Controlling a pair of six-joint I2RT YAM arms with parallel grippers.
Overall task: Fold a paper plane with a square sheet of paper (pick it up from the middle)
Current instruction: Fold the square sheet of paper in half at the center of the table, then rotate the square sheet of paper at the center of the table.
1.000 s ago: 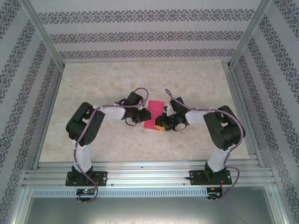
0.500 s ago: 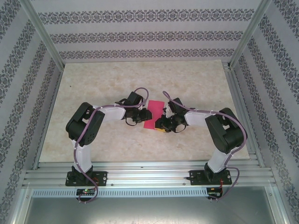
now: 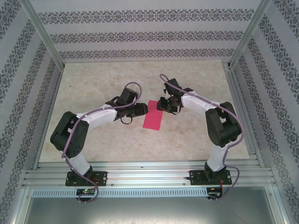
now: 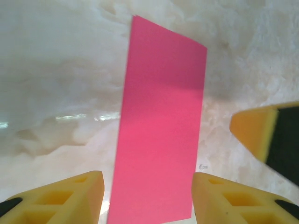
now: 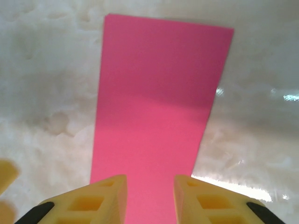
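Note:
The square sheet of paper (image 3: 153, 120) is bright magenta-pink and lies flat on the table as a narrow rectangle about half as wide as it is long; a paper plane is out of view. My left gripper (image 3: 141, 109) hangs open just left of its far end. In the left wrist view the paper (image 4: 161, 126) runs away between the yellow fingers (image 4: 60, 196) of that gripper (image 4: 147, 200), untouched. My right gripper (image 3: 163, 104) hovers open at the far right corner. Its fingers (image 5: 205, 198) stand apart above the paper (image 5: 159, 93), and this gripper (image 5: 149, 200) holds nothing.
The table is pale marbled stone (image 3: 103, 79), fenced by an aluminium frame and patterned walls. One yellow finger of the right gripper (image 4: 261, 130) shows at the right edge of the left wrist view. Free tabletop lies all round the paper.
The left gripper has opened and its arm has stretched out. The right gripper has moved from the paper's near right edge toward its far end. The paper now lies uncovered.

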